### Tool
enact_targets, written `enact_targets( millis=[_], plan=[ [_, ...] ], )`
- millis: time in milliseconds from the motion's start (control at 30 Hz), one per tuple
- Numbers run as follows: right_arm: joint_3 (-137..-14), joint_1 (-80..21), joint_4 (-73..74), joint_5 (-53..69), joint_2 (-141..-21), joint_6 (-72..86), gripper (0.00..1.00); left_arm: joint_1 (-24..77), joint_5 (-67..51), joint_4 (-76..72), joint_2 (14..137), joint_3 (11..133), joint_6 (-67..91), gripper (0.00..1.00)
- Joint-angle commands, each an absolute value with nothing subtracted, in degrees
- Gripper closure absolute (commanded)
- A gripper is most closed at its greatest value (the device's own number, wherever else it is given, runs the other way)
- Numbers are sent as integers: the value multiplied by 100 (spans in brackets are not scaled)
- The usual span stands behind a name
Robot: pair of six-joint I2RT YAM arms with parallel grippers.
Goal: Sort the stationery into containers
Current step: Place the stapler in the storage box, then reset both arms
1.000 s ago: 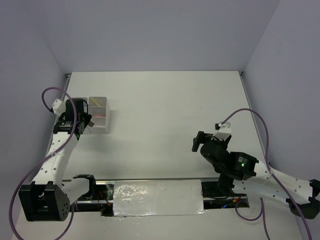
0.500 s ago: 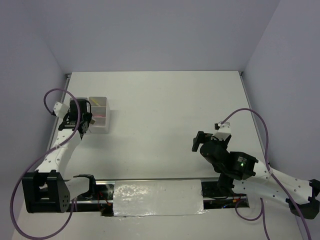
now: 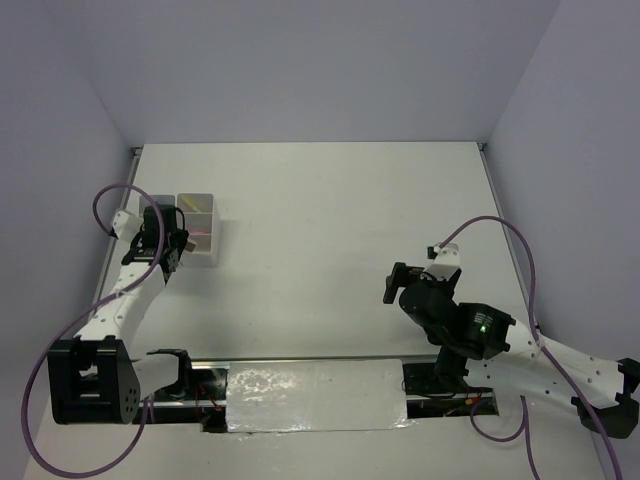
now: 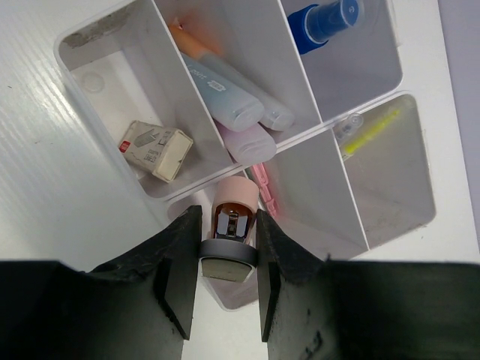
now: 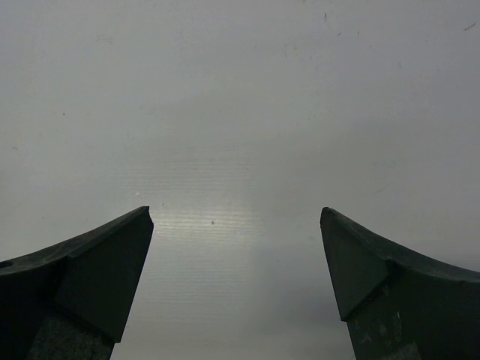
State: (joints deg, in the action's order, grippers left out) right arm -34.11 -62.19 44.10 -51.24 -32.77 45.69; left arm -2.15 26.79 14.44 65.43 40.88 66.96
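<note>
The white organizer (image 4: 161,45) fills the left wrist view, and in the top view it stands at the far left (image 3: 210,250). My left gripper (image 4: 227,225) is shut on a small pink sharpener-like item with a grey band (image 4: 235,204), held just over the organizer's near compartment. Other compartments hold an eraser (image 4: 155,150), a blue marker (image 4: 217,94), a pink marker (image 4: 247,142), a blue-capped bottle (image 4: 326,21) and a yellow pen (image 4: 371,131). My right gripper (image 5: 235,214) is open over bare table, far right of the organizer (image 3: 395,283).
Grey walls close the white table (image 3: 330,210) at the back and both sides. A foil-covered strip (image 3: 315,395) runs along the near edge between the arm bases. A purple cable (image 3: 505,235) loops above the right arm.
The left arm's wrist has shifted slightly beside the organizer, still holding the pink item. The right arm has not moved.
</note>
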Motion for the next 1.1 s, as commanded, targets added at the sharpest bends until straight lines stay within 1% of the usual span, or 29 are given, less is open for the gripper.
enact_targets(
  millis=[0, 67, 167, 200, 267, 300, 367, 400, 467, 500, 567, 667, 700, 767, 800, 867, 933, 967, 1033, 1067],
  plan=[
    [-3357, -6188, 4166, -5203, -3252, 4535, 0, -237, 2646, 1037, 6574, 4096, 6855, 87],
    [-3357, -6188, 4166, -5194, -3261, 4535, 0, -229, 2619, 976, 6574, 4096, 6856, 86],
    [-3366, -6188, 4166, -5194, -3270, 4535, 0, -220, 2575, 1010, 6583, 4148, 6820, 73],
    [-3366, -6188, 4166, -5194, -3270, 4535, 0, -211, 2610, 1037, 6583, 4148, 6820, 62],
    [-3358, -6179, 4166, -5194, -3270, 4518, 0, -220, 2645, 1072, 6548, 4113, 6838, 54],
    [-3357, -6179, 4166, -5194, -3270, 4526, 0, -211, 2663, 1072, 6530, 4087, 6838, 48],
    [-3357, -6187, 4166, -5186, -3270, 4526, 0, -211, 2672, 1081, 6521, 4052, 6838, 42],
    [-3357, -6188, 4157, -5186, -3261, 4509, 0, -211, 2637, 1081, 6521, 4060, 6838, 38],
    [-3357, -6188, 4157, -5186, -3261, 4509, 0, -211, 2593, 1081, 6513, 4052, 6803, 33],
    [-3357, -6179, 4157, -5186, -3261, 4500, 0, -202, 2584, 1107, 6495, 4078, 6803, 28],
    [-3357, -6179, 4157, -5186, -3269, 4509, 0, -185, 2540, 1256, 6460, 4157, 6759, 24],
    [-3366, -6187, 4166, -5186, -3243, 4500, 0, -53, 2558, 1406, 6162, 4280, 6531, 15],
    [-3358, -6188, 4140, -5159, -3226, 4474, 0, -44, 2505, 1432, 5961, 4376, 6374, 14],
    [-3340, -6187, 3973, -5063, -3156, 4202, 0, -44, 2356, 1625, 5810, 4578, 5733, 1],
    [-3340, -6187, 3851, -4923, -3094, 4018, 0, -44, 2329, 1974, 5731, 4901, 5217, 1],
    [-3436, -6187, 3849, -4817, -3050, 3920, 0, -44, 2206, 2615, 5608, 5358, 4696, 1],
    [-3594, -6188, 3990, -4755, -3006, 3859, 0, -44, 2145, 2996, 5337, 5615, 4054, 1],
    [-3847, -6188, 4069, -4720, -2988, 3841, 0, -44, 2101, 3258, 5213, 5668, 3625, 1],
    [-4217, -6188, 4332, -4632, -2997, 3657, 0, -44, 2162, 3619, 4923, 5783, 3420, 1],
    [-4697, -6188, 4464, -4632, -3014, 3578, 0, -44, 2066, 3725, 4539, 5766, 3219, 1]
  ],
)
